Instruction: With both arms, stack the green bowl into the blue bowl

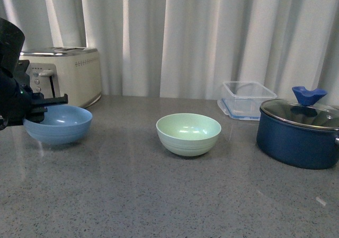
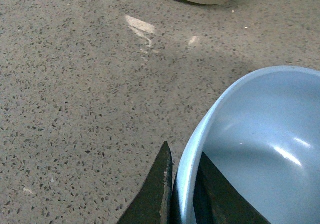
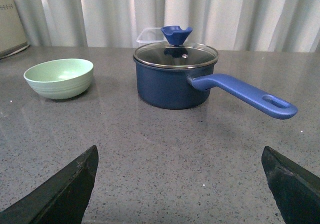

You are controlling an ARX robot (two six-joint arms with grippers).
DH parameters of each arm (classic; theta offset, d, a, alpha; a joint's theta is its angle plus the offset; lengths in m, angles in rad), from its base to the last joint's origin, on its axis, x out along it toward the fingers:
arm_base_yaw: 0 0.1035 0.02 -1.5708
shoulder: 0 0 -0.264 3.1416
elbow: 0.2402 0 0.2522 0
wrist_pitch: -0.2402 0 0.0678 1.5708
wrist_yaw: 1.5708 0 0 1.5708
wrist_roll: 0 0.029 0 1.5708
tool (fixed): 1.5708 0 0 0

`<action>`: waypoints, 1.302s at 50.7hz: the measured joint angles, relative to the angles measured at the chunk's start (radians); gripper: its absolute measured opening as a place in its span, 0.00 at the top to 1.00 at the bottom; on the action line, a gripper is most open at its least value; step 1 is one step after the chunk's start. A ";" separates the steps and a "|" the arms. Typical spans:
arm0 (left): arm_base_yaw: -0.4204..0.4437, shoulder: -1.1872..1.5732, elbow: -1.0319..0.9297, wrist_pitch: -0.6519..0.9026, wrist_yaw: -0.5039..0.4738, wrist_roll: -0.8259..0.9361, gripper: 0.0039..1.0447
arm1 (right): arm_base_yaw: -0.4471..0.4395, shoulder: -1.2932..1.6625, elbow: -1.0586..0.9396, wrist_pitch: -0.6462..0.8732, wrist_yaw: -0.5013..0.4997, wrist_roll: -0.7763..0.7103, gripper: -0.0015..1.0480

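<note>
The blue bowl sits at the left of the grey counter, its base seeming just off the surface. My left gripper is shut on its near-left rim. In the left wrist view one finger lies outside the blue bowl and the other inside, with the left gripper pinching the wall. The green bowl stands upright at the centre of the counter, untouched. From the right wrist the green bowl is far off to one side. My right gripper is open over bare counter and is out of the front view.
A dark blue pot with glass lid stands at the right, its long handle pointing toward my right gripper. A clear lidded container sits behind it. A cream toaster stands behind the blue bowl. Curtains close off the back.
</note>
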 joint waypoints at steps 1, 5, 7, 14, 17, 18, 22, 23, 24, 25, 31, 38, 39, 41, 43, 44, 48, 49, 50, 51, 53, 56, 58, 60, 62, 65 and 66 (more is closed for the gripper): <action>-0.002 -0.005 -0.005 0.000 0.002 0.001 0.93 | 0.000 0.000 0.000 0.000 0.000 0.000 0.10; -0.016 -0.027 -0.025 0.003 0.008 0.003 0.93 | 0.000 0.000 0.000 0.000 0.000 0.000 0.10; -0.023 -0.034 -0.032 0.004 0.012 0.003 0.93 | 0.000 0.000 0.000 0.000 0.000 0.000 0.10; -0.075 -0.053 -0.049 0.009 0.017 -0.009 0.93 | 0.000 0.000 0.000 0.000 0.000 0.000 0.10; -0.099 -0.053 -0.049 0.011 0.016 -0.015 0.93 | 0.000 0.000 0.000 0.000 0.000 0.000 0.10; -0.107 -0.053 -0.049 0.011 0.016 -0.018 0.93 | 0.000 0.000 0.000 0.000 0.000 0.000 0.10; -0.148 -0.053 -0.049 0.011 0.006 -0.027 0.93 | 0.000 0.000 0.000 0.000 0.000 0.000 0.10; -0.152 -0.053 -0.049 0.011 0.005 -0.028 0.93 | 0.000 0.000 0.000 0.000 0.000 0.000 0.10; -0.162 -0.052 -0.048 0.011 0.001 -0.029 0.93 | 0.000 0.000 0.000 0.000 0.000 0.000 0.10; -0.165 -0.051 -0.047 0.011 0.000 -0.030 0.93 | 0.000 0.000 0.000 0.000 0.000 0.000 0.10; -0.193 -0.040 -0.028 0.011 -0.004 -0.033 0.93 | 0.000 0.000 0.000 0.000 0.000 0.000 0.10; -0.210 -0.016 0.003 0.011 -0.010 -0.033 0.93 | 0.000 0.000 0.000 0.000 0.000 0.000 0.10; -0.212 -0.010 0.008 0.011 -0.010 -0.033 0.93 | 0.000 0.000 0.000 0.000 0.000 0.000 0.10; -0.213 -0.002 0.016 0.011 -0.013 -0.032 0.93 | 0.000 0.000 0.000 0.000 0.000 0.000 0.10; -0.214 0.005 0.024 0.011 -0.018 -0.032 0.93 | 0.000 0.000 0.000 0.000 0.000 0.000 0.10; -0.214 0.011 0.029 0.011 -0.019 -0.032 0.93 | 0.000 0.000 0.000 0.000 0.000 0.000 0.10; -0.215 0.036 0.058 0.008 -0.021 -0.030 0.93 | 0.000 0.000 0.000 0.000 0.000 0.000 0.10; -0.215 0.043 0.065 0.007 -0.021 -0.029 0.93 | 0.000 0.000 0.000 0.000 0.000 0.000 0.10; -0.216 0.048 0.072 0.005 -0.021 -0.029 0.93 | 0.000 0.000 0.000 0.000 0.000 0.000 0.10; -0.216 0.053 0.076 0.004 -0.021 -0.029 0.93 | 0.000 0.000 0.000 0.000 0.000 0.000 0.10; -0.216 0.064 0.087 0.002 -0.021 -0.028 0.93 | 0.000 0.000 0.000 0.000 0.000 0.000 0.10; -0.217 0.079 0.102 -0.001 -0.020 -0.029 0.93 | 0.000 0.000 0.000 0.000 0.000 0.000 0.10; -0.218 0.088 0.111 -0.001 -0.020 -0.029 0.93 | 0.000 0.000 0.000 0.000 0.000 0.000 0.10; -0.220 0.097 0.119 -0.003 -0.019 -0.029 0.93 | 0.000 0.000 0.000 0.000 0.000 0.000 0.10; -0.221 0.101 0.122 -0.003 -0.019 -0.029 0.93 | 0.000 0.000 0.000 0.000 0.000 0.000 0.10; -0.223 0.109 0.128 -0.003 -0.018 -0.034 0.93 | 0.000 0.000 0.000 0.000 0.000 0.000 0.10; -0.224 0.111 0.132 -0.003 -0.018 -0.034 0.93 | 0.000 0.000 0.000 0.000 0.000 0.000 0.10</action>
